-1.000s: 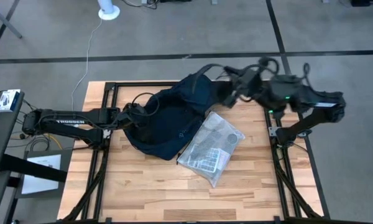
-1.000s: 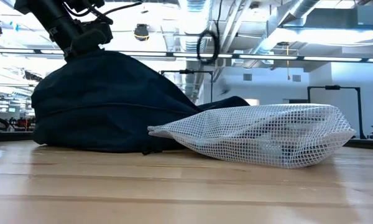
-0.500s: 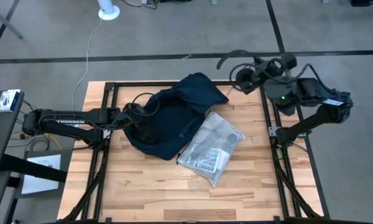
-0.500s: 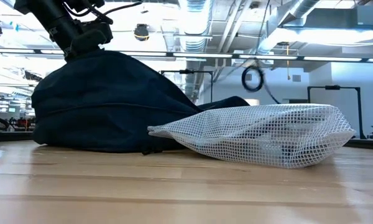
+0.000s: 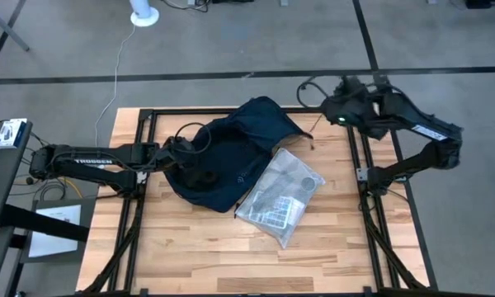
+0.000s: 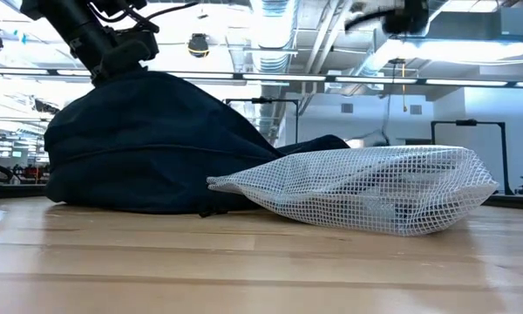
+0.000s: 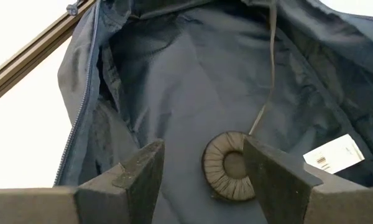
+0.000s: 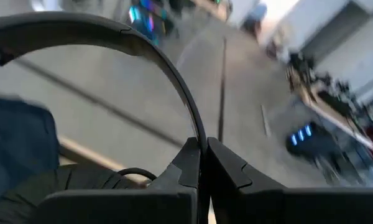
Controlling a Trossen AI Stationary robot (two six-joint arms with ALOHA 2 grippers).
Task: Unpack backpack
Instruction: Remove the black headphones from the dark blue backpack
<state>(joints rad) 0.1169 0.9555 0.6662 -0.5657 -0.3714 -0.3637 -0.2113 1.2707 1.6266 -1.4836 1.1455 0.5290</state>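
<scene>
- Broadly, the large soft dark navy fabric backpack (image 5: 227, 157) lies on the far half of the pale wooden-slat table (image 5: 198, 256); bare boards spread in front of it.
- A white mesh pouch (image 5: 280, 196) touches the backpack's right side.
- Left pincer (image 7: 202, 171), half open, sits inside the backpack's opening by a round padded ear cushion (image 7: 227, 165).
- Right pincer (image 8: 202, 158), raised beyond the backpack's far-right corner, is clenched on a thin black headband (image 8: 112, 34).

The dark navy backpack (image 5: 227, 157) lies slumped and unzipped on the table's far-left part.

Dark navy backpack (image 5: 231, 157); white grid-mesh pouch (image 5: 279, 196) with grey contents; pale striped wood worktop (image 5: 198, 256); black headphones (image 5: 318, 89); white label (image 7: 336, 154) inside.
</scene>
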